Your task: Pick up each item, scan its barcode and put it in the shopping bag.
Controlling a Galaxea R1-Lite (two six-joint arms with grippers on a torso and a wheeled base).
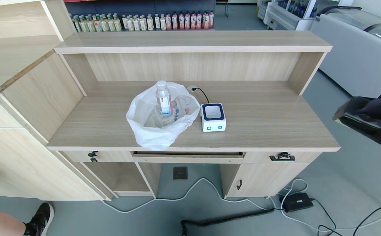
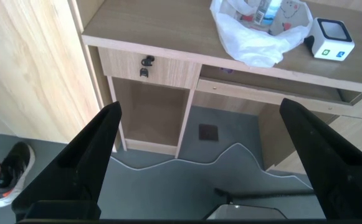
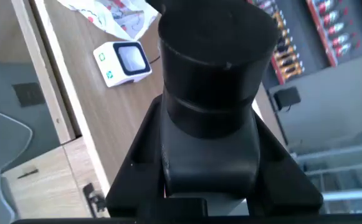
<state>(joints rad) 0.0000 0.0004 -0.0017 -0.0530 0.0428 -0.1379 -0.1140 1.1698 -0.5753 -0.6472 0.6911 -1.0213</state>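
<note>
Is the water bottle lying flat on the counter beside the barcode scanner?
No, the water bottle stands upright inside the white shopping bag, left of the barcode scanner.

Light wood checkout counter (image 1: 259, 121) with raised back shelf (image 1: 190, 41). Centre drawer (image 1: 187, 158) slightly open; black handle (image 1: 282, 157) on right drawer front; small black key (image 1: 92, 154) in left lock. Rows of drink bottles (image 1: 144, 22) on store shelving behind. White chest freezer (image 1: 351, 49) at right. White cable (image 1: 190, 193), black power brick (image 1: 297, 201), black coiled cord (image 1: 229, 219) on grey floor.
</note>
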